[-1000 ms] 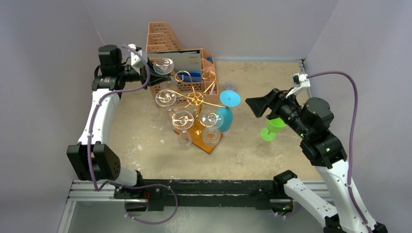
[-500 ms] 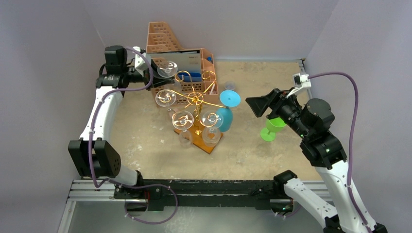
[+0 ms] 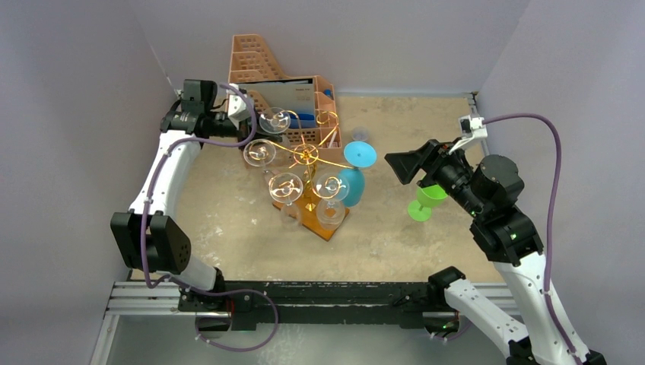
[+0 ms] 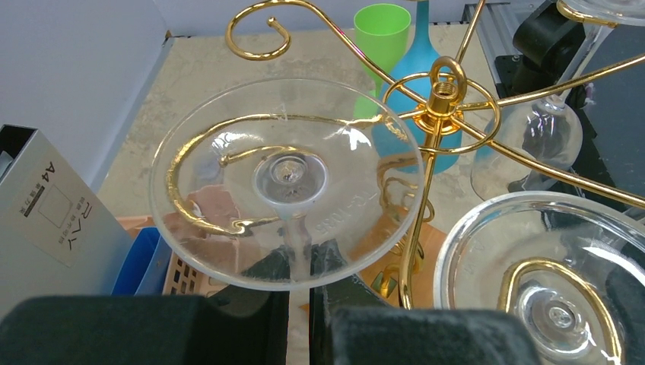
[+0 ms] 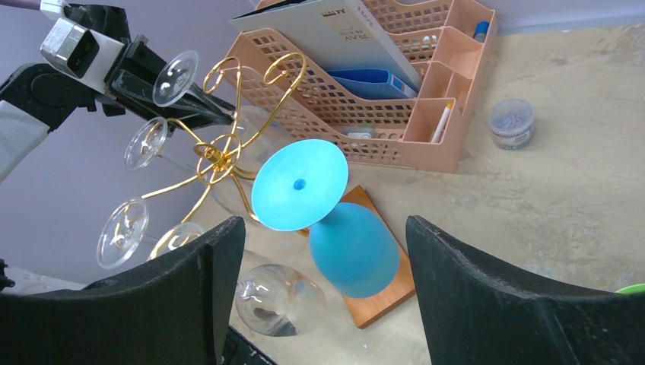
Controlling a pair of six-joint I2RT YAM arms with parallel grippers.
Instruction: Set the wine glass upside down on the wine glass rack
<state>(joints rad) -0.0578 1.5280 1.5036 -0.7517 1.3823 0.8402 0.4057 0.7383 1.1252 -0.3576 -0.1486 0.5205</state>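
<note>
Closer to the wine glass rack [image 4: 443, 91], our left gripper [image 4: 298, 312] clenches the wine glass [image 4: 285, 179].
Misaligned, its foot could snag a scroll (right gripper [image 5: 319, 236] released).

Grey folder [image 4: 53, 205] standing in peach file organizer [image 5: 449, 114]: "A4" printed dark, sideways in left wrist view, next to a small square outline; larger "RAY" further along same cover; right wrist view shows "RAY" on that cover too, with a smaller line beside it too tiny to read; foot of wine glass [image 4: 285, 179]: faint raised characters near the rim, not legible; nothing else readable
</note>
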